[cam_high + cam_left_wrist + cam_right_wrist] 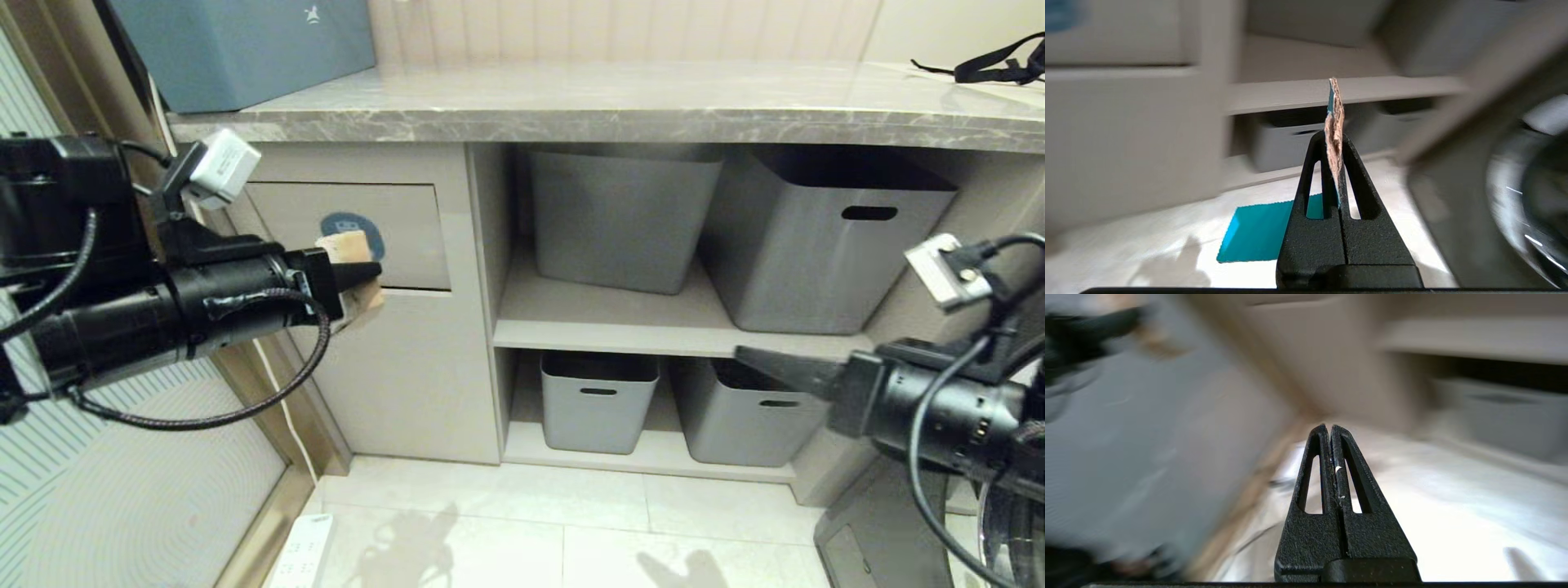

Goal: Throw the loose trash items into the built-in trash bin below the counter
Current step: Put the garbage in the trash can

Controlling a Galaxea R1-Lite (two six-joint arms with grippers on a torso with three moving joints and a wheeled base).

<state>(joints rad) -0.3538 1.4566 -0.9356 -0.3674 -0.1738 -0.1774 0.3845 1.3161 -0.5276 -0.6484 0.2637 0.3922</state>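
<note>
With my left gripper (363, 273) clamped on the folded tan cardboard piece (353, 247), I should press squarely into the beige tilting flap (408, 237), right gripper (747, 357) closed, empty.

No legible text or labels

The scene is evenly and softly lit from above; a pale sheen is spread along the long grey marble-look counter (620, 106), and faint arm shadows are cast on the glossy cream floor tiles (571, 531); the head view is sharp, with lines bowed slightly at its edges. Both wrist views are heavily smeared by motion blur; only the black closed gripper fingers (1333, 457), the pinched tan cardboard piece (1334, 130) and the teal sheet on the floor are rendered crisp.
</note>
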